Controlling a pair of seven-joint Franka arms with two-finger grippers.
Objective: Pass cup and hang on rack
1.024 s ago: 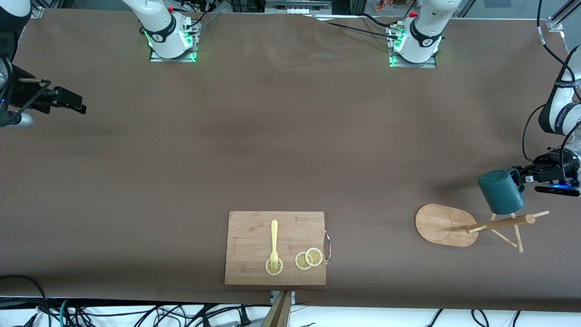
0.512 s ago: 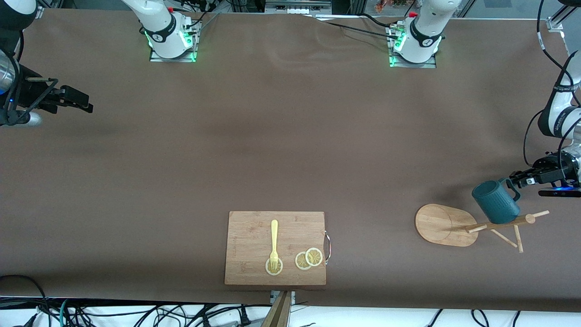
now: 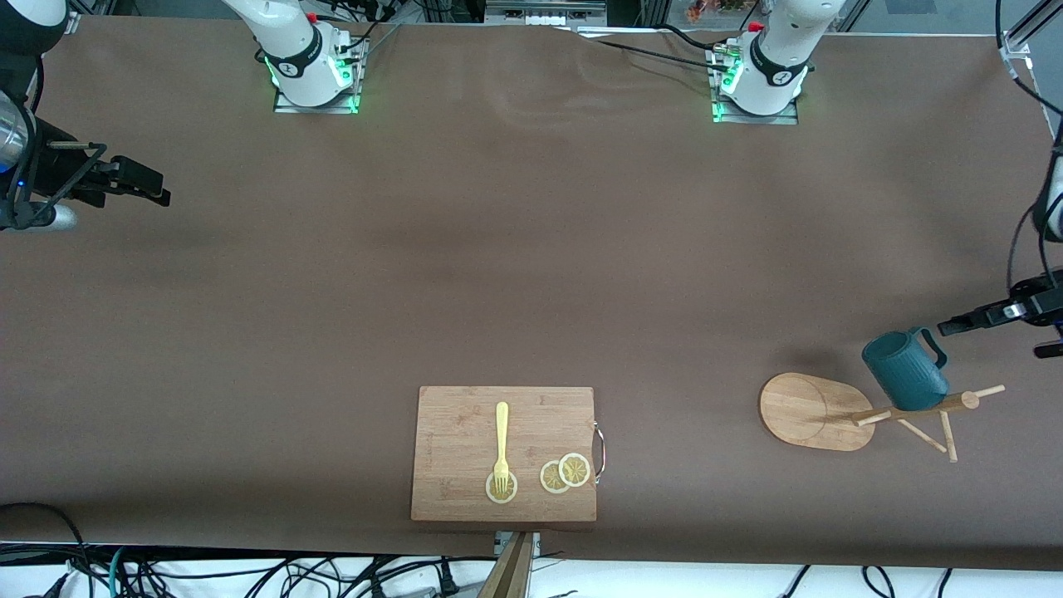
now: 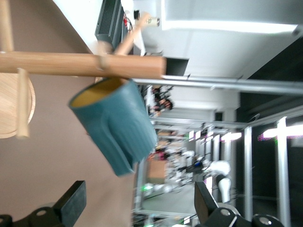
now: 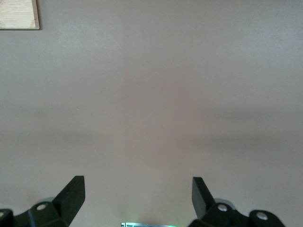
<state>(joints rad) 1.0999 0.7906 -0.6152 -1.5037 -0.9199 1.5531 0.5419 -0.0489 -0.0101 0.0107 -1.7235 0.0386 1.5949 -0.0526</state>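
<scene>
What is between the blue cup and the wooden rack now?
Nothing visible. The cup already hangs on a peg of the rack. The left gripper, jaws open, is beside it and apart from its handle. The right gripper, also open, waits at the right arm's end of the table.

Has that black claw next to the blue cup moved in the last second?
Yes. The left tool has let go and backed away from the cup, which now hangs on the rack, toward the left arm's end of the table.
</scene>
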